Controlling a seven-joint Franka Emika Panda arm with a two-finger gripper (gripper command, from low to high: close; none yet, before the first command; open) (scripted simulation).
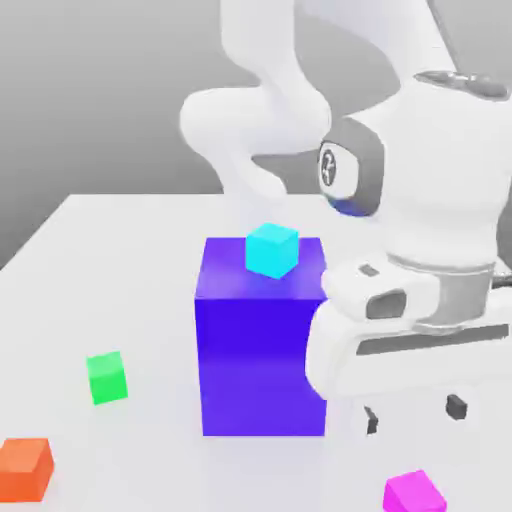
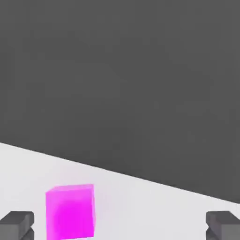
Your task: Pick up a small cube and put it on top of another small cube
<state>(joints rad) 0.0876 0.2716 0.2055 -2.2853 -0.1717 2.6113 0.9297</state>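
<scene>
The small magenta-pink cube (image 1: 414, 493) lies on the white table near the front edge, at the exterior view's right. My gripper (image 1: 413, 414) hangs above and slightly behind it, open, with nothing between its dark fingertips (image 1: 456, 406). The hand view shows the same small cube (image 2: 71, 212) ahead of the gripper (image 2: 120, 225), closer to one fingertip (image 2: 16, 224) than the other. A green cube (image 1: 106, 377) and an orange cube (image 1: 25, 469) of the same size rest on the table at the exterior view's left.
A big blue-violet block (image 1: 262, 340) stands mid-table, just left of my hand in the exterior view, with a cyan cube (image 1: 272, 250) on its top. The white table (image 1: 110, 250) stretches behind and to the left.
</scene>
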